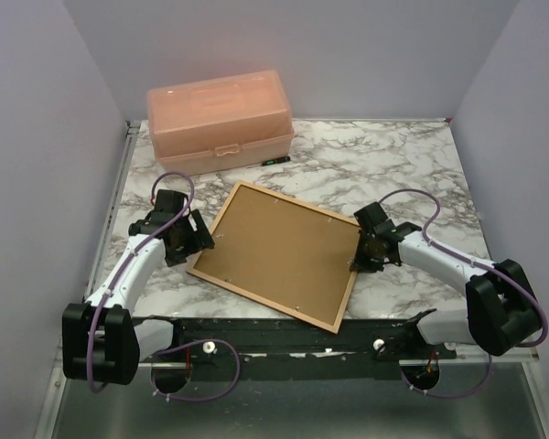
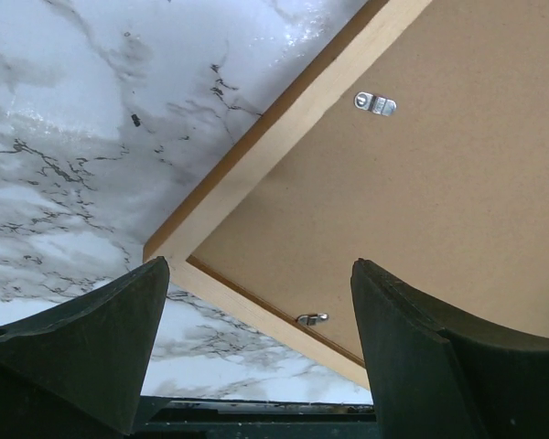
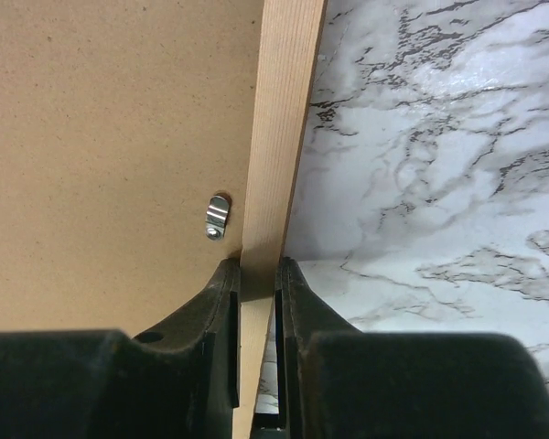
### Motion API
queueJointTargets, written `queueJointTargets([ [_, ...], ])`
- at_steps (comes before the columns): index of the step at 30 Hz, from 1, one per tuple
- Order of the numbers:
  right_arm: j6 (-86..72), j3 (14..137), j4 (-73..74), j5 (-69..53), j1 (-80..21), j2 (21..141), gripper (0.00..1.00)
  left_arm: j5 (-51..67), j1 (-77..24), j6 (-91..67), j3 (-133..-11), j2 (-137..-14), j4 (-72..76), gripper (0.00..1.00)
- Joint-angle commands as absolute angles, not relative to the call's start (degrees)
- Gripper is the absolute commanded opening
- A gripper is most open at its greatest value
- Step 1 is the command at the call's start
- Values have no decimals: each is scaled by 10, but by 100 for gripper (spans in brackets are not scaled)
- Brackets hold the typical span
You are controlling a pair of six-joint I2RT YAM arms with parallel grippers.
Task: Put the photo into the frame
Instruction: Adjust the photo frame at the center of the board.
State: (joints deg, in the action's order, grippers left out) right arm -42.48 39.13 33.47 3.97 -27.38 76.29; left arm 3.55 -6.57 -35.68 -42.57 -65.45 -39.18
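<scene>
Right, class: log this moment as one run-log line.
frame: back up on table | board: in frame | right jaws: shut on right edge | left jaws: open near left corner | photo: unseen

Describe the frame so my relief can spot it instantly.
On the marble table, nearer than the pink box, a flat rectangle lies askew at the centre. That is the frame: pale wood rim around brown board, unlike the bulky box.

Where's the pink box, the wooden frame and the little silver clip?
pink box (image 1: 218, 119), top view, on its lid.
frame (image 3: 282, 110), right wrist view, on its wooden side rail.
silver clip (image 3: 217, 217), right wrist view, on its middle.
</scene>
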Motion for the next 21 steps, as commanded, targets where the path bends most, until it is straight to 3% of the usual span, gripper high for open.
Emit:
queueJointTargets([
  [1,-395,401,339,97,-275,767,7,6,-59,-341,-444,-669,-404,82],
  [3,-393,406,337,116,-275,762,1,5,-59,-342,-443,-670,-405,82],
  [7,-387,410,325,146,-275,761,1,-30,-59,-349,-440,-677,-407,82],
  [10,-386,428,333,150,-272,781,12,-37,-59,-352,-442,-694,-405,81],
  [15,-369,454,337,100,-271,808,18,-30,-59,-353,-440,-726,-390,80],
  [16,-368,455,334,88,-270,808,23,-26,-59,-353,-440,-734,-386,80],
  [18,-370,456,334,69,-270,806,46,-13,-59,-351,-440,-748,-375,80],
  [21,-374,456,334,41,-268,804,67,20,-59,-347,-437,-761,-357,79],
])
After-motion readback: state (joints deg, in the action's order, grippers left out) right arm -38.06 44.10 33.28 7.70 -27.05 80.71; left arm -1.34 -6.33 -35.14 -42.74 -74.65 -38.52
